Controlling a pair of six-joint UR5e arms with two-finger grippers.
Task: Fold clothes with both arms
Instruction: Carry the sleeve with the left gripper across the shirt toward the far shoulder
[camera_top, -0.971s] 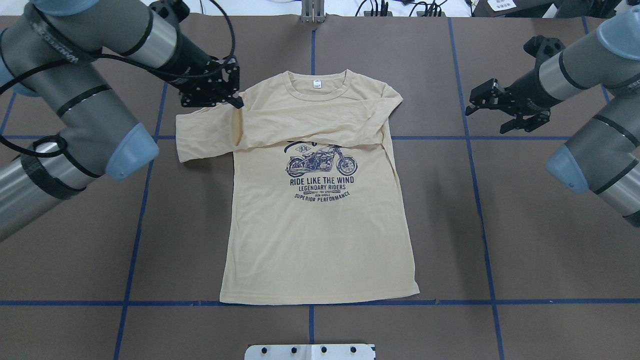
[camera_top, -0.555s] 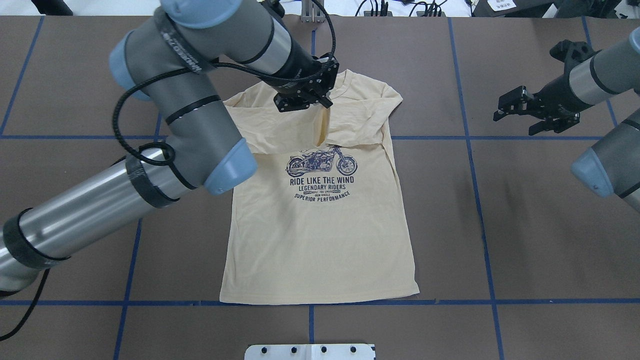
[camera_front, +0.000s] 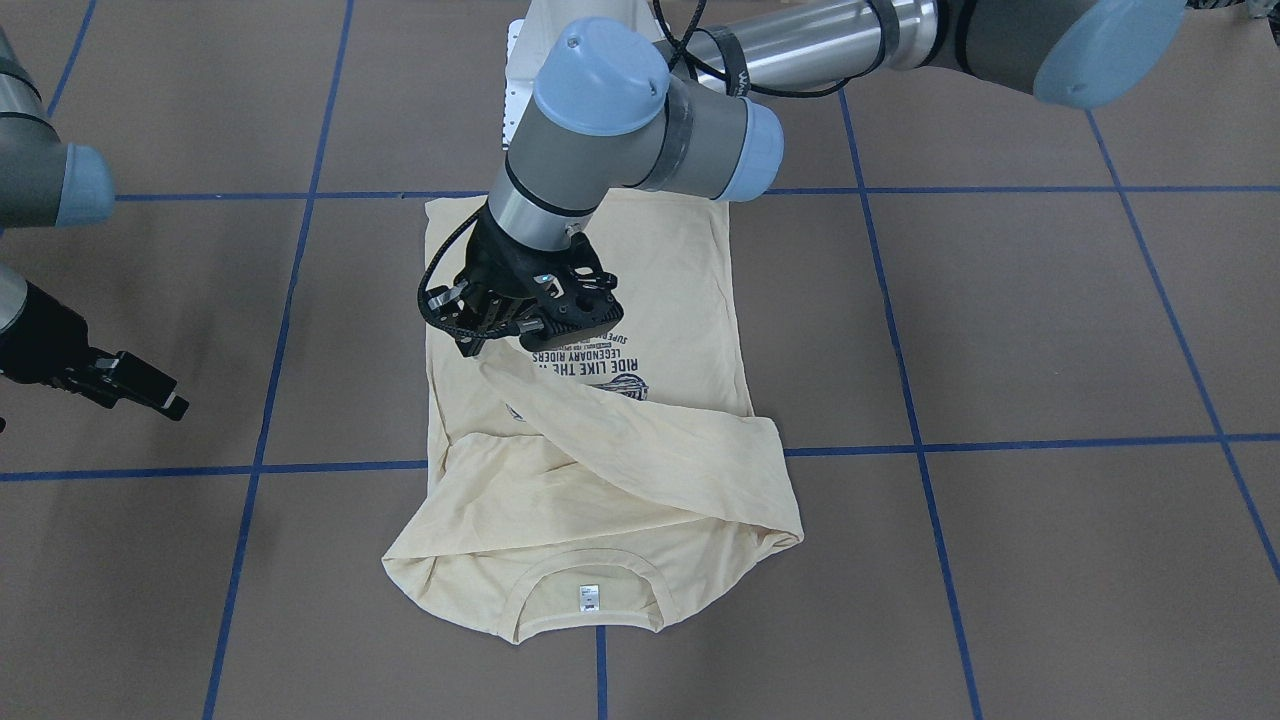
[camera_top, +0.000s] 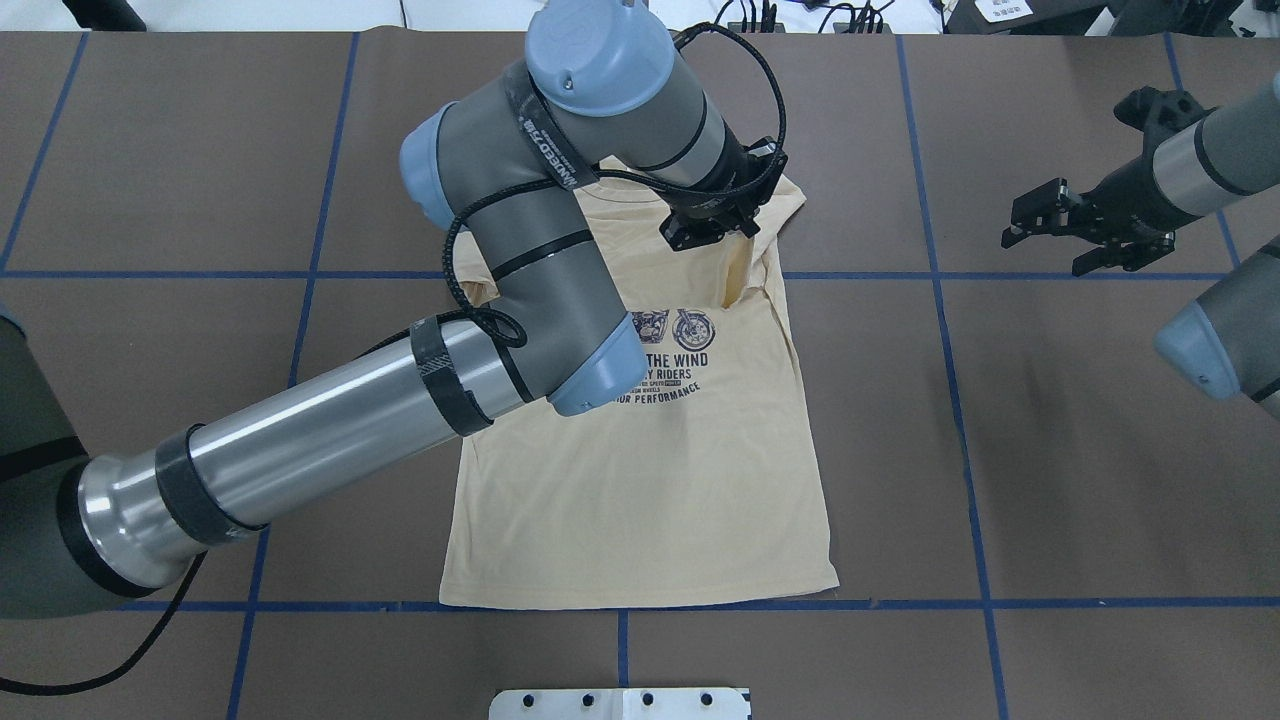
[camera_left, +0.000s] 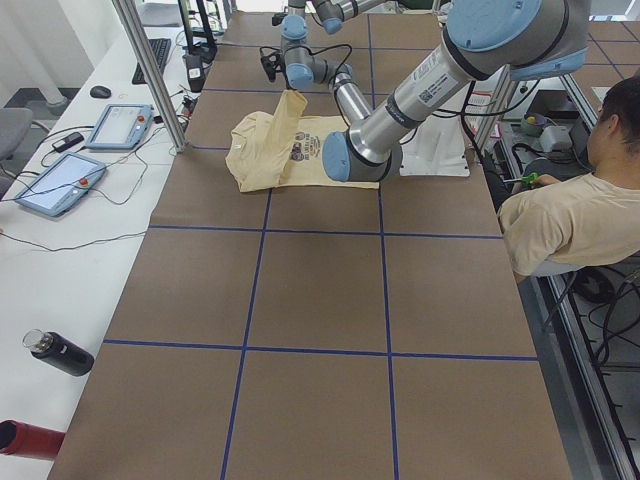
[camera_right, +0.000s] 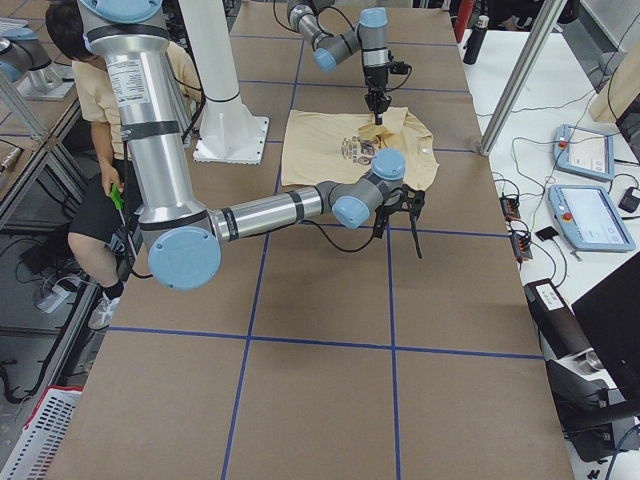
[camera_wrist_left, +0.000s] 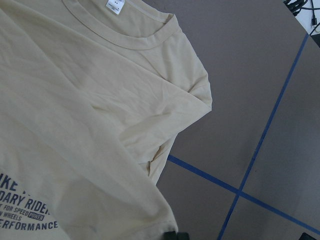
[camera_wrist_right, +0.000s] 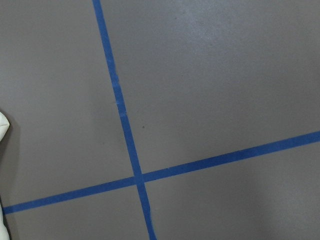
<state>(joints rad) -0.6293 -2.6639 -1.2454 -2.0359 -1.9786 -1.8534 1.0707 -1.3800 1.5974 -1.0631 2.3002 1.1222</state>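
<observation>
Overhead exterior: left arm (camera_top: 540, 290) covers T-shirt (camera_top: 640, 500); left jaws pinch sleeve (camera_top: 738, 275), right jaws spread.

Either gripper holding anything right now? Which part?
The left gripper is shut on a sleeve of the T-shirt, pinching its lifted end. The right gripper is open, holding nothing.

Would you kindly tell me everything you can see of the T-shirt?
The T-shirt is pale cream-yellow, soft-looking fabric, lying front-up on the brown table, hem toward the robot. It bears a navy motorcycle print and a white neck tag. The left tool pinches one long sleeve, raised diagonally over the chest.
</observation>
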